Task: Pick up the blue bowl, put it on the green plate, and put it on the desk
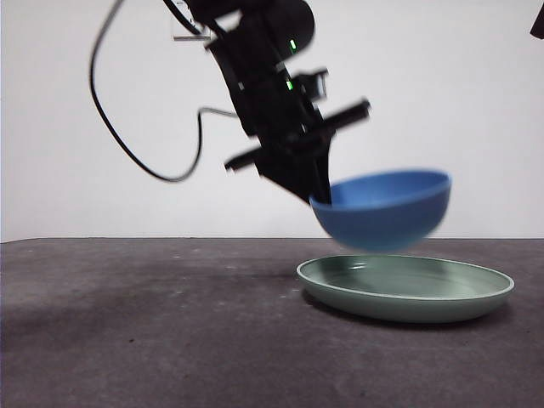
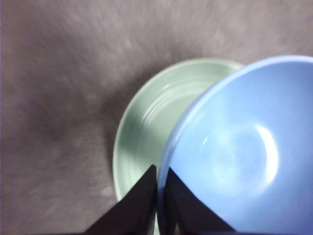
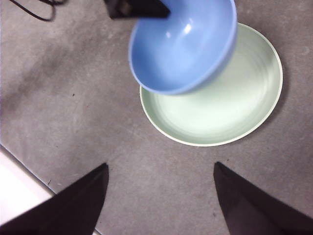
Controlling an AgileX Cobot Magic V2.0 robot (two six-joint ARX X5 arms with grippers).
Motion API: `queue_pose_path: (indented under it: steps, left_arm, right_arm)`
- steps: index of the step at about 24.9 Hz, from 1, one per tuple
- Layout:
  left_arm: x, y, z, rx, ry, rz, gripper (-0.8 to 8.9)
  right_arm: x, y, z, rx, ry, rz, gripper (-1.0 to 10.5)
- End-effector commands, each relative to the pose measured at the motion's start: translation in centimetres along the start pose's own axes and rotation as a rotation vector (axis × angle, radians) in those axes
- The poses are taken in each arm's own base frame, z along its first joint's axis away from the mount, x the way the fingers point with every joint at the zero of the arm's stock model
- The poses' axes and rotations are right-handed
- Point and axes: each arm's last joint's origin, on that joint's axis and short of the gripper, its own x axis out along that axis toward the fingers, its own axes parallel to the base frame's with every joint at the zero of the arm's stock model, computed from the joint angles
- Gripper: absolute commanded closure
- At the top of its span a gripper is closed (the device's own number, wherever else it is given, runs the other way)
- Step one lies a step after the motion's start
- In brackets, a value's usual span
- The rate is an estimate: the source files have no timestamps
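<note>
My left gripper (image 1: 316, 194) is shut on the rim of the blue bowl (image 1: 384, 210) and holds it tilted in the air, just above the green plate (image 1: 406, 287). In the left wrist view my jaws pinch the bowl's rim (image 2: 161, 188), with the blue bowl (image 2: 239, 156) over part of the green plate (image 2: 146, 127). In the right wrist view the blue bowl (image 3: 183, 44) hangs over the green plate (image 3: 220, 107). My right gripper (image 3: 160, 196) is open and empty, high above the desk (image 3: 63, 98).
The dark desk (image 1: 127, 323) stretches left of the plate. A black cable (image 1: 127, 144) loops from the left arm. A white edge (image 3: 14, 186) shows at the desk's border in the right wrist view.
</note>
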Motion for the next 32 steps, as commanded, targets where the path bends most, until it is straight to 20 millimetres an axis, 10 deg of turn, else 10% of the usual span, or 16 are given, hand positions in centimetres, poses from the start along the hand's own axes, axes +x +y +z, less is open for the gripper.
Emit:
queue_pose_path:
  steps: [1, 13, 23, 27, 32]
  left_arm:
    - [1.7, -0.4, 0.2, -0.001, 0.015, -0.004, 8.03]
    - [4.7, -0.6, -0.8, 0.004, 0.075, -0.003, 7.99]
    - [4.1, -0.8, -0.7, 0.0, 0.112, 0.002, 5.6]
    - [1.4, -1.3, 0.8, 0.008, 0.069, -0.004, 5.6]
    - [-7.0, -1.9, 2.8, 0.019, -0.112, -0.021, 5.6]
  right_arm:
    - [-0.3, 0.2, 0.5, -0.011, -0.019, 0.003, 6.1]
    - [-0.3, 0.2, 0.5, -0.011, -0.019, 0.003, 6.1]
    - [-0.3, 0.2, 0.5, -0.011, -0.019, 0.003, 6.1]
    - [-0.3, 0.2, 0.5, -0.011, -0.019, 0.002, 6.1]
    - [-0.3, 0.2, 0.5, -0.011, -0.019, 0.0, 6.1]
